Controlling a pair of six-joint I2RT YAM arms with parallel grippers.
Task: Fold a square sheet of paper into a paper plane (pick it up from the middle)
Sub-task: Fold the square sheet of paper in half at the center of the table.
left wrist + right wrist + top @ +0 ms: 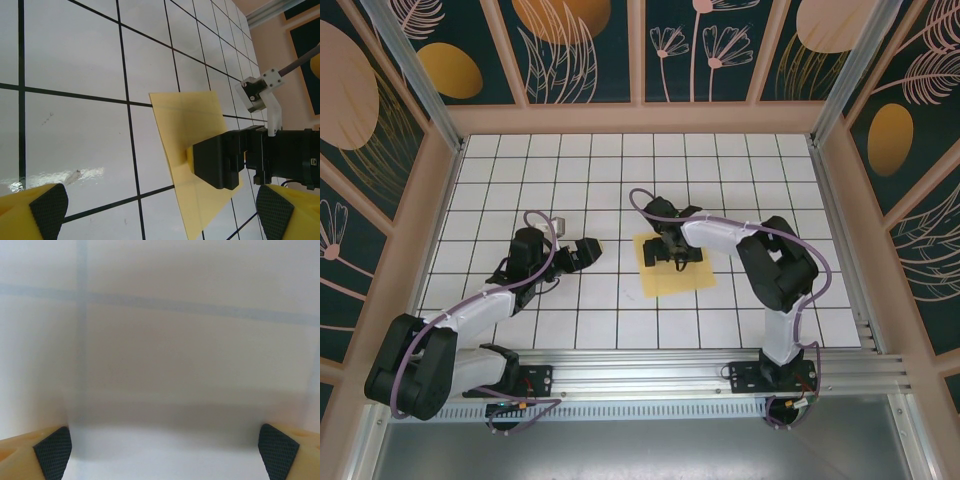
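Right gripper (676,250) low over middle of sheet (665,282), jaws wide, empty, prob. set for centre pinch. Left gripper (586,250) hovers left of sheet, also wide open, empty.

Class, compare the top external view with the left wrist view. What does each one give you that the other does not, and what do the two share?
Top external gives the setting: the left arm and right arm whole, bolted to the rail, the tiled table edge to edge, and the patterned walls.

Left wrist gives close detail: the left gripper with its black pads wide apart, and faint scuff marks on a tile.

Both share the square sheet of paper lying flat, with the right gripper down at its middle.
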